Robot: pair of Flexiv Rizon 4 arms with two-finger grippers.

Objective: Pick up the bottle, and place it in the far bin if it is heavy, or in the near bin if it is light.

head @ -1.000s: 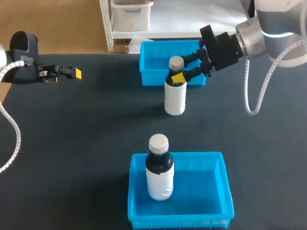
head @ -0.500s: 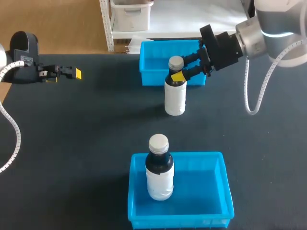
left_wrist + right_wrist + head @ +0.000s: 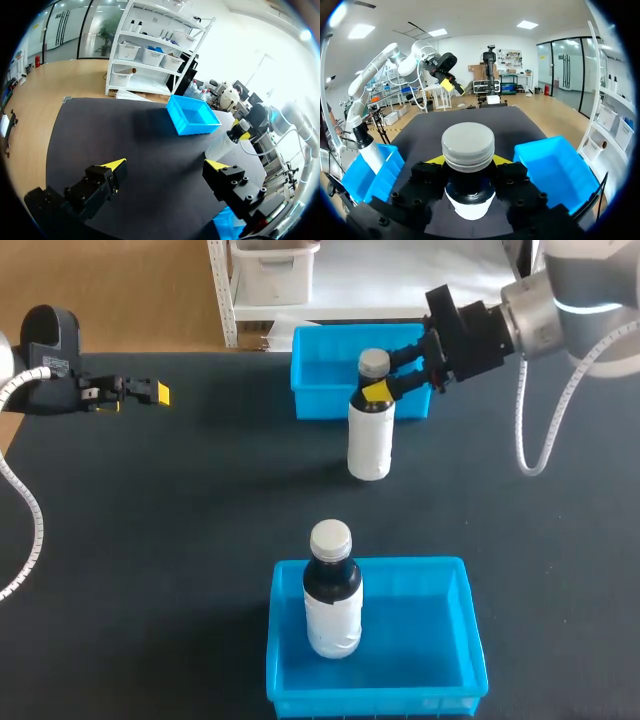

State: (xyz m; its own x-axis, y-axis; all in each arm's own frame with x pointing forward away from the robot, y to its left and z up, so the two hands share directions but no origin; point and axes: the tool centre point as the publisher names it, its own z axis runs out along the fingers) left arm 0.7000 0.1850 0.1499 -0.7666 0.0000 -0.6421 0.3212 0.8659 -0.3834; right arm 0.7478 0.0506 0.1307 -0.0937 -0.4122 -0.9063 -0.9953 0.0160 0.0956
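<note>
A bottle point(image 3: 370, 435) with a white body, dark shoulder and grey cap stands upright just in front of the far blue bin point(image 3: 325, 370). My right gripper point(image 3: 378, 390) comes in from the right and is shut on its neck, one yellow tip on each side. In the right wrist view the grey cap point(image 3: 468, 146) sits between the fingers of that gripper point(image 3: 468, 162). My left gripper point(image 3: 158, 392) hangs open at the table's far left, well away from the bottle point(image 3: 225, 142). In its own view the left gripper point(image 3: 165, 167) holds nothing.
The near blue bin point(image 3: 420, 640) at the front holds a second, similar bottle point(image 3: 332, 590) standing upright. The far bin point(image 3: 555, 170) looks empty inside. Bare dark tabletop lies between the two bins and across the left half.
My right gripper's fingers have drawn in onto the bottle's neck. Gripper and bottle top have shifted slightly right and up. The left arm has not moved.
</note>
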